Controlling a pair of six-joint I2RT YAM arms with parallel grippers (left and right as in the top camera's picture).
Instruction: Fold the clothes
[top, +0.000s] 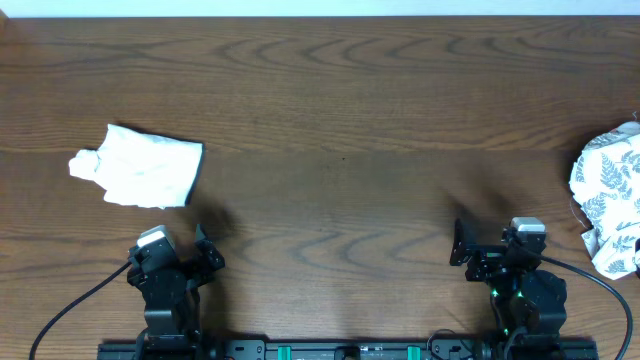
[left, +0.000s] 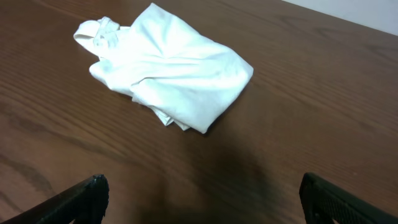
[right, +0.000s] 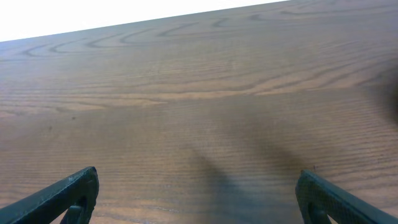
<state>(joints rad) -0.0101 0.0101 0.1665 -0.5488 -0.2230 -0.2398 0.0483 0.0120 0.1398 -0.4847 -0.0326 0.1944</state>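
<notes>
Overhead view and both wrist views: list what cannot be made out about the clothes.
- Fern-print garment: in the overhead view it is cut off by the right edge, so its full extent and type are unknown. It is absent from both wrist views.
- White garment: it lies bunched in the overhead and left wrist views. Its own folds hide its type and underside.

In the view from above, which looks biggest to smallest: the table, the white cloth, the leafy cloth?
1. Table, by far largest.
2-3. White cloth and leafy cloth look about alike; the leafy one is cut off by the picture's edge, so no ranking.
</notes>
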